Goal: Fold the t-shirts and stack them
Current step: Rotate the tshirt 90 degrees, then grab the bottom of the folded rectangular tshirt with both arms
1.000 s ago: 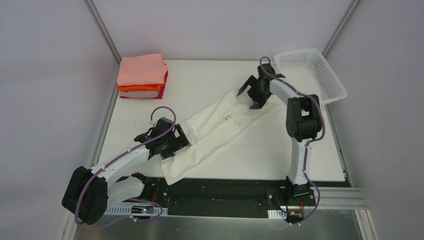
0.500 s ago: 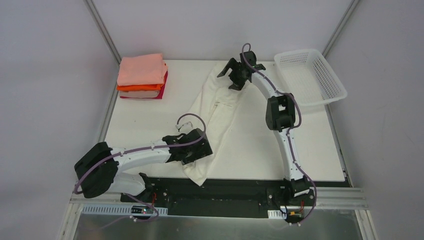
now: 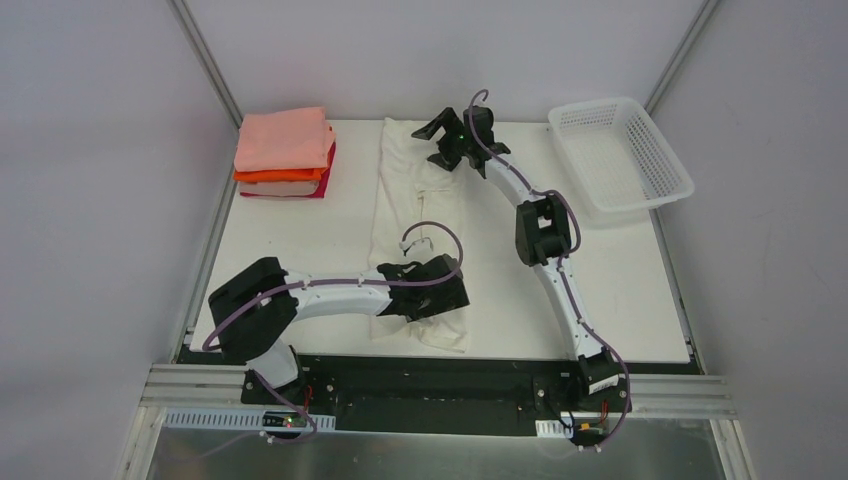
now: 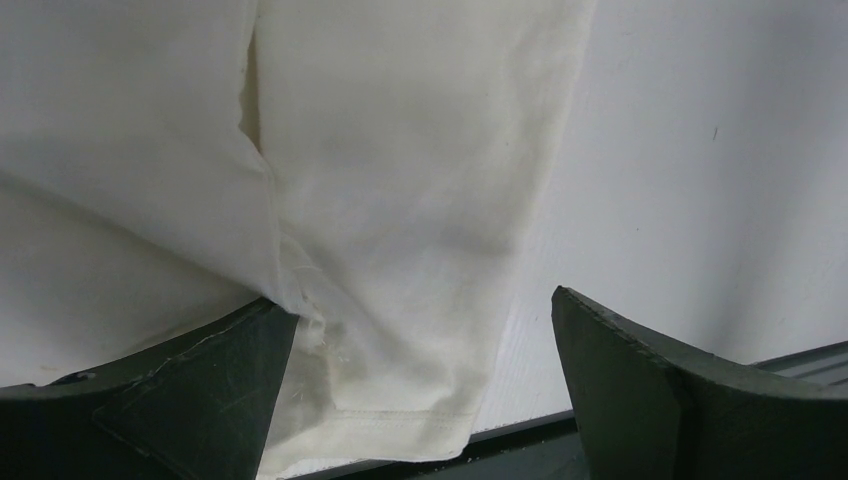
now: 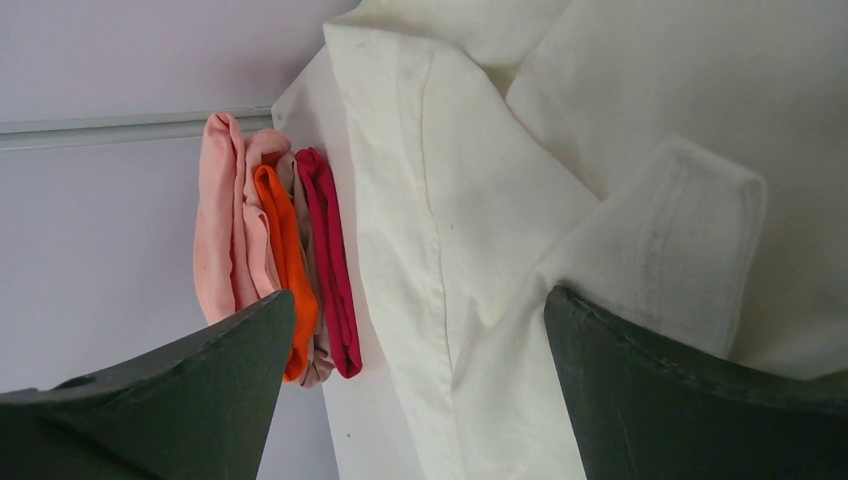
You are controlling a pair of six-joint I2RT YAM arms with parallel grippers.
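Far-left corner of the tabletop (image 3: pixel 290 240): folded stack (image 3: pixel 285 150), parked clear of the work. Centre: cream shirt (image 3: pixel 400 190) laid lengthwise for folding. Left gripper (image 4: pixel 415 310) over its near end and right gripper (image 5: pixel 418 298) over its far end, both jaws apart.

Table (image 3: pixel 600 270) lies bare right of the shirt (image 3: pixel 400 190); basket (image 3: pixel 620 155) and stack (image 3: pixel 285 150) occupy far corners.

The left arm (image 3: pixel 310 297) is reaching low across to its right with the elbow bent. The left gripper (image 3: pixel 445 295) is pointing down, its fingers (image 4: pixel 180 400) standing wide apart. The right arm (image 3: pixel 560 280) is stretching far forward and leaning left. The right gripper (image 3: pixel 437 143) is tipping downward, its fingers (image 5: pixel 690 400) likewise spread wide.
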